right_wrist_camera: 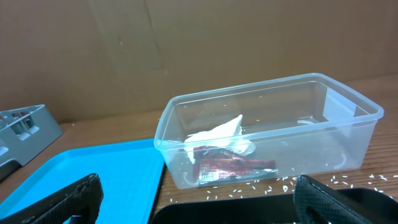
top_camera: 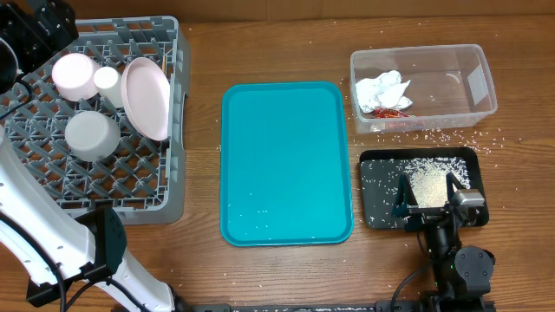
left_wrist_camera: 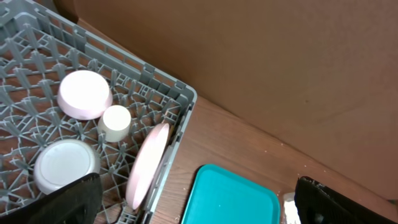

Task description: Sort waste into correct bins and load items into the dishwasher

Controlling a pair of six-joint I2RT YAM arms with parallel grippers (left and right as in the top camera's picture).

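I see both hands spread wide: left hand point(left_wrist_camera: 196, 183) above the rack point(top_camera: 179, 173) at 10 o'clock, right hand point(top_camera: 427, 198) over the black tray point(top_camera: 377, 214) at 4 o'clock; napkin point(top_camera: 381, 89) in the tub point(top_camera: 416, 52) at 2.

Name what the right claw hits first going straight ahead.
Likely the near wall of the clear tub, dead ahead of the open right claw; depth is unclear, so the black tray might come first.

A brown wooden bench point(top_camera: 286, 52) fills the overhead frame; behind it, a plain brown wall point(left_wrist_camera: 280, 56), possibly cardboard.
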